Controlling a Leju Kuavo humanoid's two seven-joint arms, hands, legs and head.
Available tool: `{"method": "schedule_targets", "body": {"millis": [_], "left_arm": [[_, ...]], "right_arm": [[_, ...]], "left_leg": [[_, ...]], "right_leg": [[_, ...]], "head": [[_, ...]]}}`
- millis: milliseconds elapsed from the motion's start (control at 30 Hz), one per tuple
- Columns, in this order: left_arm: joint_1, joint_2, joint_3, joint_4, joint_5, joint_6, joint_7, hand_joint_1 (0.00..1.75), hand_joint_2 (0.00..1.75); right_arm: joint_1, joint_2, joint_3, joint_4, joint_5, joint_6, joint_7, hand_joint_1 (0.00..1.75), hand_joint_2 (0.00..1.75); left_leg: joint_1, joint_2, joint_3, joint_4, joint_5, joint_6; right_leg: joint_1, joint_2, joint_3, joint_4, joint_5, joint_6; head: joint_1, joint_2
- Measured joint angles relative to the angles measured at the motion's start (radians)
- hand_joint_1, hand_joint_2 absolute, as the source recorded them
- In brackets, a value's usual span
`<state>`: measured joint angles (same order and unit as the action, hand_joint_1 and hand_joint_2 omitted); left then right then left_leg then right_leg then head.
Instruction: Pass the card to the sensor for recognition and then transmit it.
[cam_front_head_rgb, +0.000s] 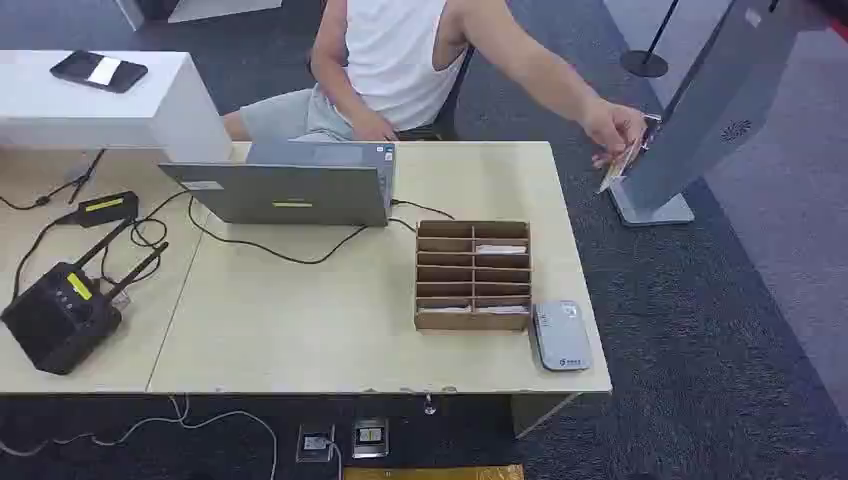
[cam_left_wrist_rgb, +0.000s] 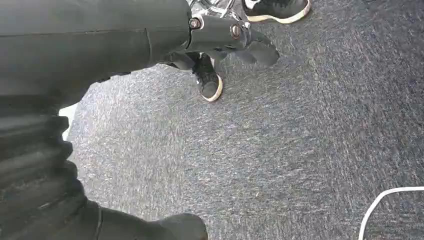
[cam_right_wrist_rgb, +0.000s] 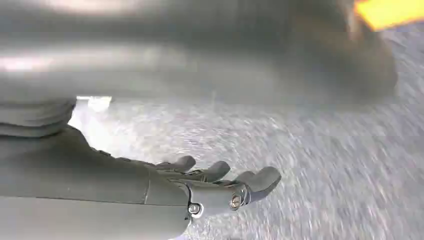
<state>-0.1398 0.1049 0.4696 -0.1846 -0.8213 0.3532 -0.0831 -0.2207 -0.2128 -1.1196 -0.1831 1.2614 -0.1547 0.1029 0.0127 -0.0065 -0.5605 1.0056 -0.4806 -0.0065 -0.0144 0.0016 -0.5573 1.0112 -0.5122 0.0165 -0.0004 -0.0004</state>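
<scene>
Left hand (cam_left_wrist_rgb: 227, 42): we see it hanging above the carpet, fingers extended, holding nothing.
Right hand (cam_right_wrist_rgb: 220, 187): likewise hanging, fingers apart, empty.

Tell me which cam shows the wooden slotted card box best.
Head view. The brown wooden slotted card box sits fully visible on the beige table, white cards in several slots, beside the grey card reader. Both wrist views look at grey carpet past the left hand and right hand, not the box.
</scene>
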Motion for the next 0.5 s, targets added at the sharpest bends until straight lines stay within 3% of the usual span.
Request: {"method": "schedule_targets", "body": {"millis": [100,267,367,500], "left_arm": [[0.0,0.0,0.0,0.0,0.001,0.001,0.0,0.0,1.75],[0.0,0.001,0.0,0.0,0.001,0.004,-0.013,0.0,1.75],[0.0,0.001,0.0,0.0,0.001,0.007,-0.026,0.0,1.75],[-0.001,0.0,0.0,0.0,0.001,0.014,-0.031,0.0,1.75]], "right_arm": [[-0.033,-0.023,-0.028,-0.001,-0.096,-0.106,-0.065,0.0,1.75],[-0.157,-0.114,-0.073,-0.018,-0.235,-0.209,-0.285,0.0,1.75],[-0.285,-0.189,-0.086,-0.043,-0.318,-0.222,-0.404,0.0,1.75],[-0.475,-0.272,-0.067,-0.083,-0.421,-0.219,-0.477,0.0,1.75]], "left_leg": [[-0.001,0.0,0.0,0.0,0.0,0.0],[-0.004,0.001,0.0,0.0,0.001,0.002],[-0.005,0.003,-0.001,0.0,0.003,0.004],[-0.006,0.0,-0.001,0.0,0.004,0.006]], "right_leg": [[-0.001,0.0,0.0,0.0,0.0,0.0],[-0.004,0.001,-0.001,0.0,0.002,0.002],[-0.005,0.001,-0.001,0.0,0.003,0.004],[-0.006,-0.001,-0.001,0.0,0.004,0.005]], "head": [[0.0,0.0],[0.0,0.0],[0.0,0.0],[0.0,0.0]]}}
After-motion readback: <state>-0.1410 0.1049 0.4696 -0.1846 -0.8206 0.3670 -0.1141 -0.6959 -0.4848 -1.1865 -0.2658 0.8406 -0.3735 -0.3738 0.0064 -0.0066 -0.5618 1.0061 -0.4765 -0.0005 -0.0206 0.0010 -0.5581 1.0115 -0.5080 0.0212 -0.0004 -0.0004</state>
